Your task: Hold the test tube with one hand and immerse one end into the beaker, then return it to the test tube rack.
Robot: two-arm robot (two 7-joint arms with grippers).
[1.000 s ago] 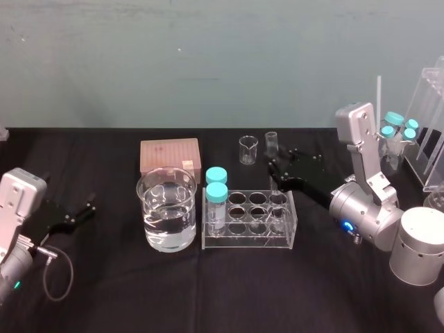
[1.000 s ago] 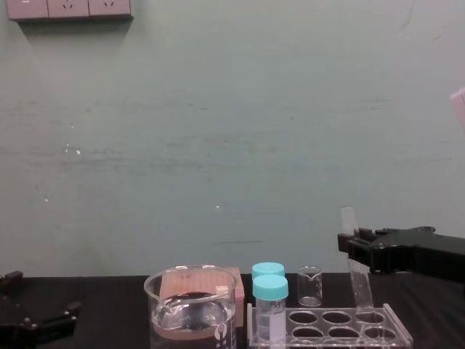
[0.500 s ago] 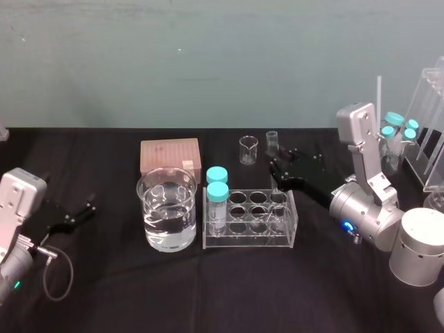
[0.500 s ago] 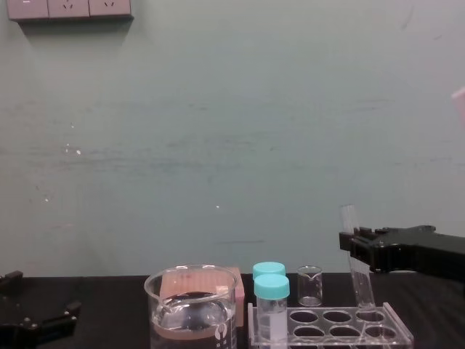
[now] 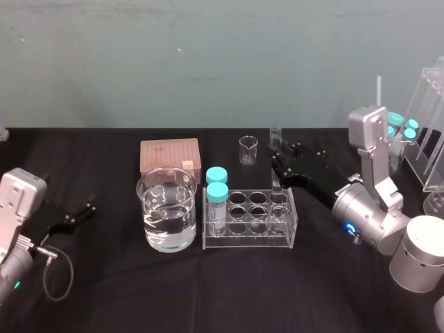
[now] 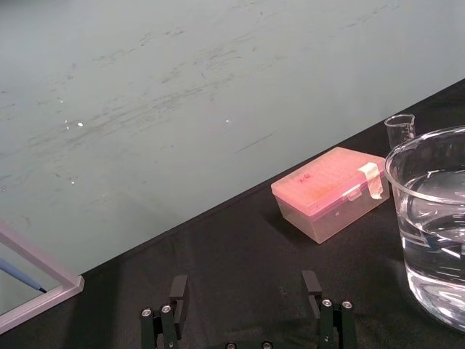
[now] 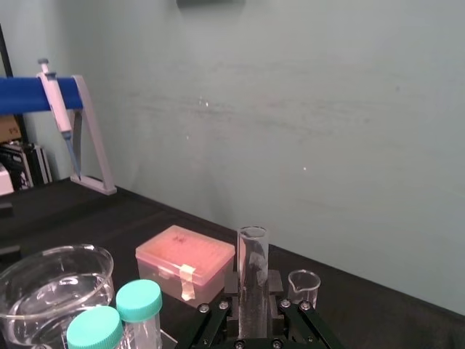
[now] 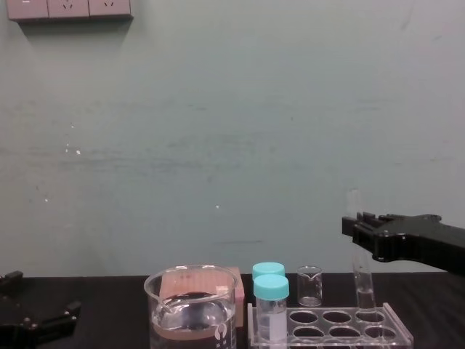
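The right end effector [image 5: 278, 173], black and two-fingered on a silver wrist with a blue ring, is closed around the long, thin, clear glass test tube [image 8: 362, 280] a little above its middle. The tube's long axis stands upright. It is still partly in the rear right hole of the low clear acrylic test tube rack [image 5: 247, 240]. Its closed lower end sits below the top plate, and it has not yet cleared the hole.

The large, wide clear glass beaker [image 5: 166, 208], part-filled with clear liquid, stands on the black counter [image 5: 104, 277] to the robot's left of the tube, just beside the rack's far end. Between tube and beaker rise two teal-capped vials [image 5: 216, 186] in the rack's left holes, their caps about level with the beaker's rim. So the crossing likely needs the tube's tip lifted above both before it travels left.

The air above is open. A tiny clear beaker [image 5: 248, 149] and a pink lidded box [image 5: 170, 154] sit behind this path, near the wall. The left end effector [image 6: 243, 282] is nearer the beaker but rests idle at the counter's left, fingers spread and empty.
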